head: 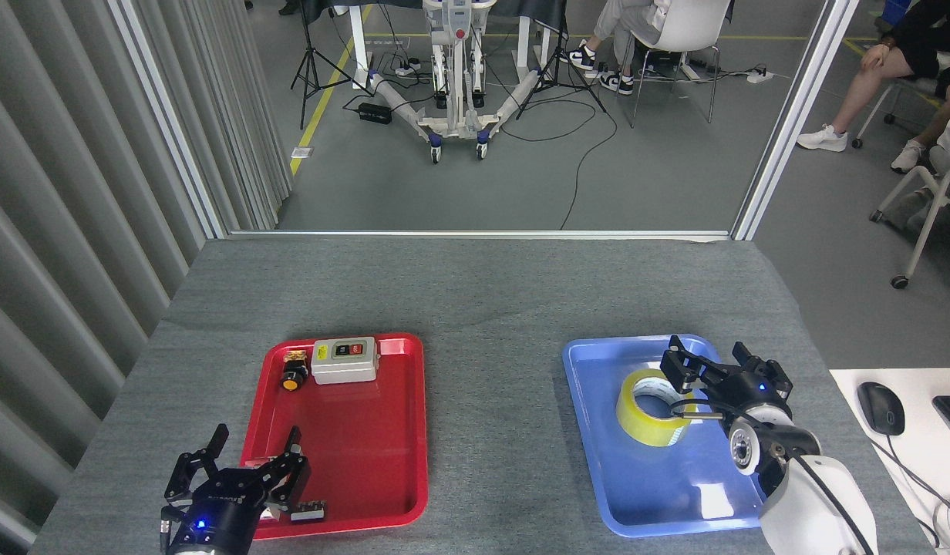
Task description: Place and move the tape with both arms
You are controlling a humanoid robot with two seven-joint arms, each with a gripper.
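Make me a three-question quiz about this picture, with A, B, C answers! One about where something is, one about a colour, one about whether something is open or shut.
1. Where is the tape?
A. blue tray
B. red tray
C. bare table

2. What colour is the tray under the switch box?
A. green
B. red
C. white

3. How is the left gripper?
A. holding the tape
B. shut
C. open

Answers: 1 A, the roll lies in the blue tray. 2 B, the box sits in the red tray. 3 C, its fingers are spread, holding nothing.

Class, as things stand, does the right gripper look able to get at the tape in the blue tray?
Probably yes: the right gripper hangs open beside the tape, and nothing else lies in the blue tray.
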